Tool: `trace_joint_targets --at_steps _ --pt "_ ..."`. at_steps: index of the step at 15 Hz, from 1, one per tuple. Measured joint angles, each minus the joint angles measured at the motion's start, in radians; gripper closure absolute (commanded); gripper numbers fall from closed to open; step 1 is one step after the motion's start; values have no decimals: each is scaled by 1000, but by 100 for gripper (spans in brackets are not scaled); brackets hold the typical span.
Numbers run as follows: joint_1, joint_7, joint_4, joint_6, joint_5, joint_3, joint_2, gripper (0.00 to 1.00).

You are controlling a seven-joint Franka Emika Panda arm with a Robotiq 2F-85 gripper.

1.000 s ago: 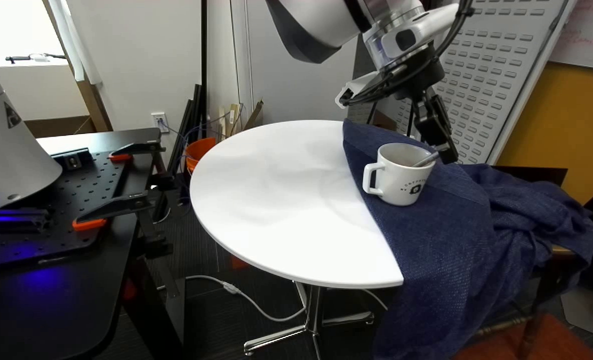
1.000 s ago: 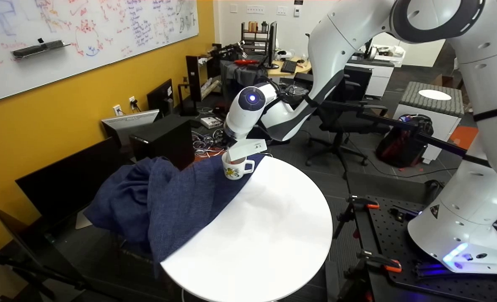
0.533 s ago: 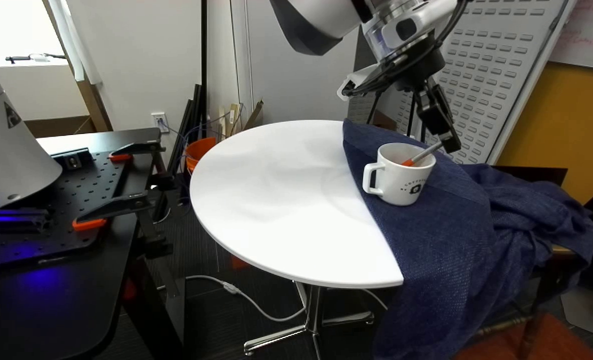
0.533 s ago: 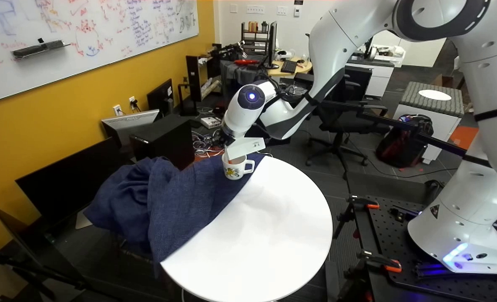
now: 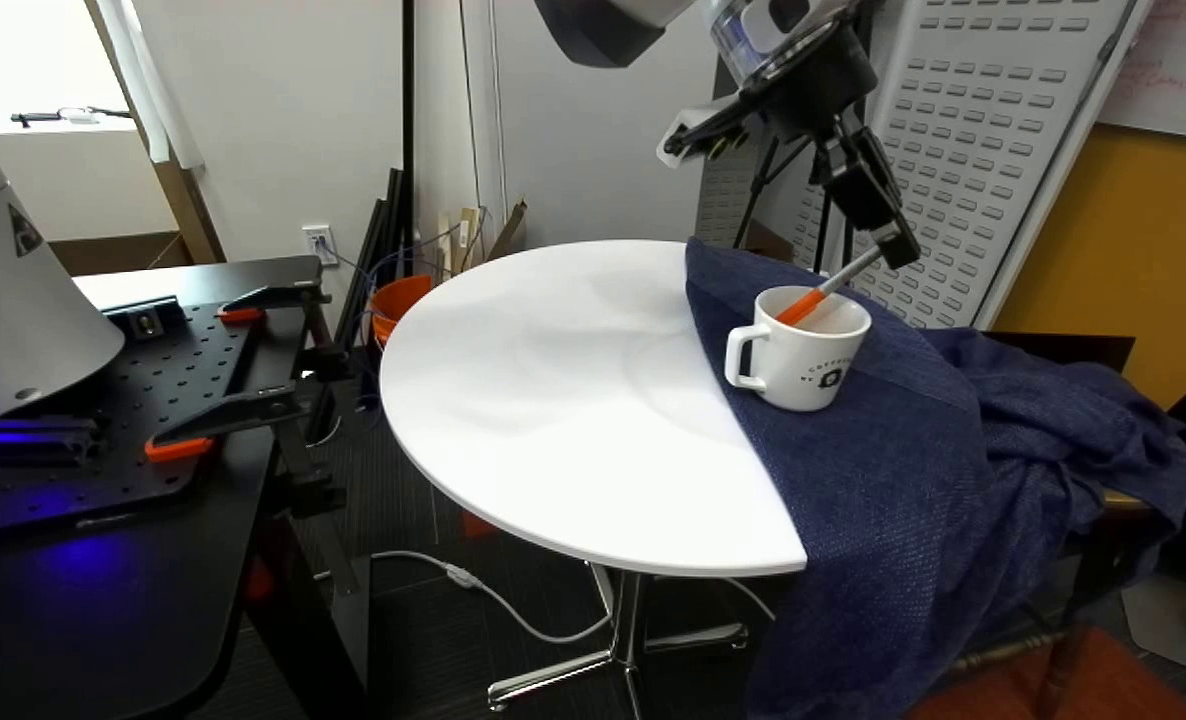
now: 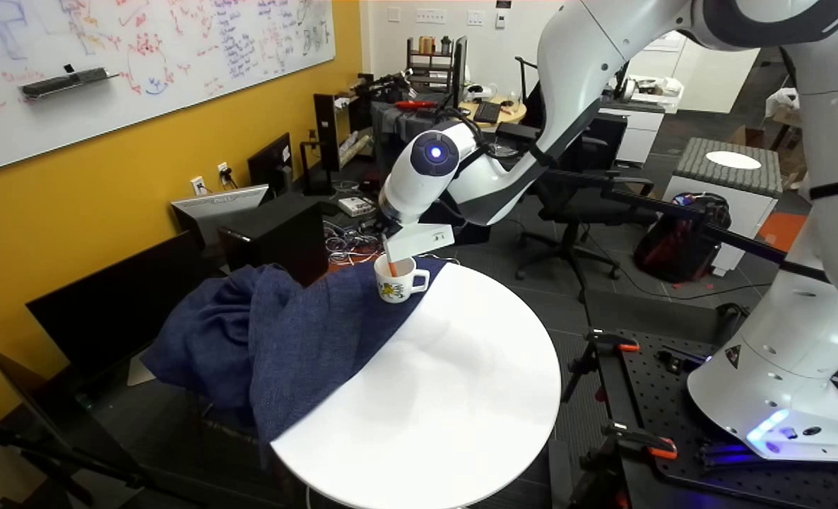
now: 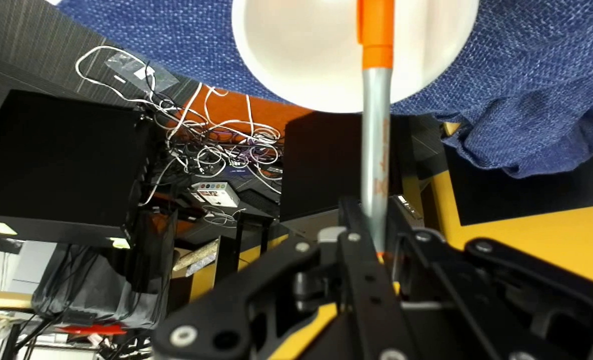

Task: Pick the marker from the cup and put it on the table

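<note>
The marker (image 5: 843, 275) is a slim stick with a grey barrel and an orange lower end. My gripper (image 5: 898, 250) is shut on its grey upper end and holds it tilted over the white mug (image 5: 803, 365). In the wrist view the marker (image 7: 376, 115) runs from between the gripper's fingers (image 7: 352, 225) to over the mug's mouth (image 7: 306, 65). The orange part lies at the mug's opening in both exterior views; I cannot tell whether its tip is below the rim. The mug stands upright on blue cloth over the round white table (image 5: 573, 400).
The dark blue cloth (image 5: 883, 470) covers one side of the table and hangs over its edge. The mug's handle (image 5: 741, 358) points toward the bare white top. A black workbench (image 5: 73, 600) with the robot base stands beside the table. Black monitors (image 6: 129, 304) stand beyond the cloth.
My gripper has risen with the marker in it. More of the marker, including its orange end, now shows above the mug. The mug has stayed in place.
</note>
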Motion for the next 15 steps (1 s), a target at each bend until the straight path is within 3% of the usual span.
trace_joint_targets --at_steps 6,8,15 --pt "6 58 -97 -57 -16 0 -112 97" --pt "68 83 -129 -58 -15 -68 -155 97" --pt "206 170 -237 -96 -33 -186 -286 97"
